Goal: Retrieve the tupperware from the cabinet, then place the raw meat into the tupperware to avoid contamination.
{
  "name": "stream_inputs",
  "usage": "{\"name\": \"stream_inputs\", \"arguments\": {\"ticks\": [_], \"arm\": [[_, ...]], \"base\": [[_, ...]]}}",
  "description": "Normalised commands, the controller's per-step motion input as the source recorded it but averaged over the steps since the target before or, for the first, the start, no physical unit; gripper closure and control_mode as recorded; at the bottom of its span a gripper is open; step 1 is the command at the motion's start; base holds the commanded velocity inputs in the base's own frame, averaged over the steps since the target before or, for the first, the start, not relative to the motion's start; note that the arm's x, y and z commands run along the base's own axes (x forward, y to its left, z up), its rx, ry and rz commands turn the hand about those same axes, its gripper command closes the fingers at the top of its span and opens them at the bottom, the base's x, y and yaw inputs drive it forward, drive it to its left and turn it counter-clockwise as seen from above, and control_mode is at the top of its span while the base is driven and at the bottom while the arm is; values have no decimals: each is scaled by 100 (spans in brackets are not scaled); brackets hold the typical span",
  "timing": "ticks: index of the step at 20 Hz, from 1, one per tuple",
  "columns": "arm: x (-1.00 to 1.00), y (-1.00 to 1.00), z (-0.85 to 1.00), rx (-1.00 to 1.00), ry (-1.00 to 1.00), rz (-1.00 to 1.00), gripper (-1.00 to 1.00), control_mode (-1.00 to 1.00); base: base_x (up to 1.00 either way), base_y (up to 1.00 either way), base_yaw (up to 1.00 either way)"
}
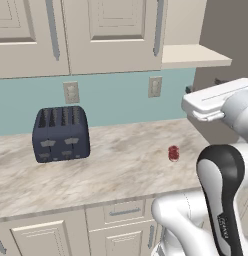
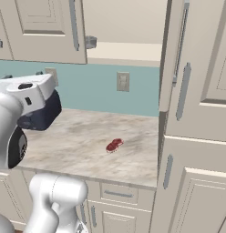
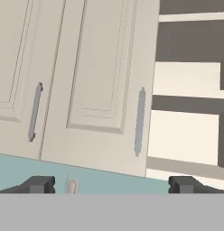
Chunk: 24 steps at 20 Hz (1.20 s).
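A marbled tabletop [image 2: 78, 145] runs under the beige cabinet [image 3: 102, 81]. The raw meat [image 2: 114, 145] lies flat at centre frame, its long axis slanting from lower left to upper right. The claw [image 3: 111, 184], fingers spread wide and holding nothing, faces the cabinet's closed doors and upright bar handles.

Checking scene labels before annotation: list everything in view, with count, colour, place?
Beige raised-panel wall cabinet: two closed doors, above the counter; open shelf to its right.
Grey bar handles: two, vertical, on those doors.
Dark blue toaster: one, counter left, by the wall.
Small red raw meat chunk: one, counter right, apart from the toaster.
Beige wall outlets: two, on the teal backsplash.
Marbled beige counter: one, over drawer units.
Gripper: one, dark tips, open, facing the cabinet doors.
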Motion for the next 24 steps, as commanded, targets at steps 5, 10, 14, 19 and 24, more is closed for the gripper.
{"name": "stream_inputs", "arguments": {"ticks": [5, 10, 14, 19, 24], "arm": [[9, -2, 15, 0, -9, 0, -100, -100], [11, -1, 14, 0, -7, 0, -100, -100], [11, 0, 12, 0, -4, -1, -100, -100], [22, 0, 2, 0, 0, -3, -100, -100], [28, 0, 0, 0, 0, -3, -100, -100]], "base": [[0, 0, 0], [0, 0, 0], [0, 0, 0], [0, 0, 0], [0, 0, 0]]}}
